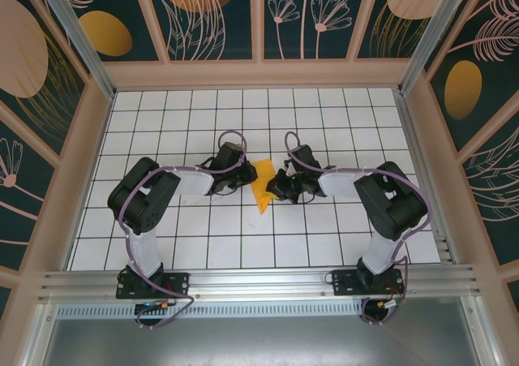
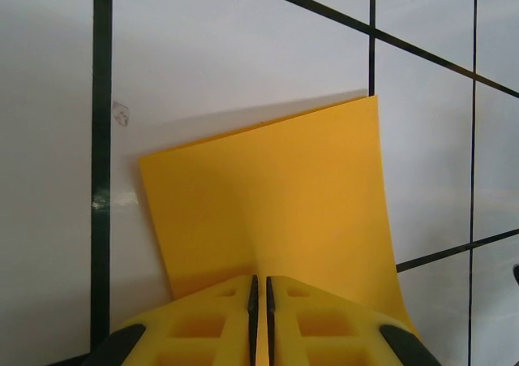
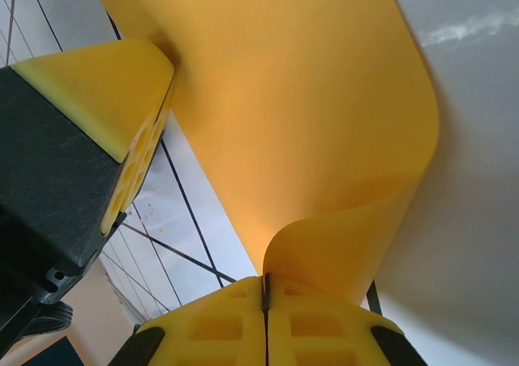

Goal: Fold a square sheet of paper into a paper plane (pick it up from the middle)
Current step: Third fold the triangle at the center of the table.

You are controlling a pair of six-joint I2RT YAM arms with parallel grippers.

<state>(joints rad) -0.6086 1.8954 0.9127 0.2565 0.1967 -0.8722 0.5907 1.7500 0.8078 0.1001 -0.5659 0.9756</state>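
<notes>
Both arms pinch the square sheet of paper (image 1: 262,185) at the middle of the table (image 1: 162,114), roughly midway between its left and right edges, with the left gripper (image 1: 242,179) on the sheet's left side and the right gripper (image 1: 277,186) on its right. In the left wrist view the left jaws are down to a narrow gap, partly shut on the sheet's near edge, and the rest lies out over the white grid. In the right wrist view the right jaws are clamped tight on a curled edge, and the sheet bows up and over towards the left gripper.
</notes>
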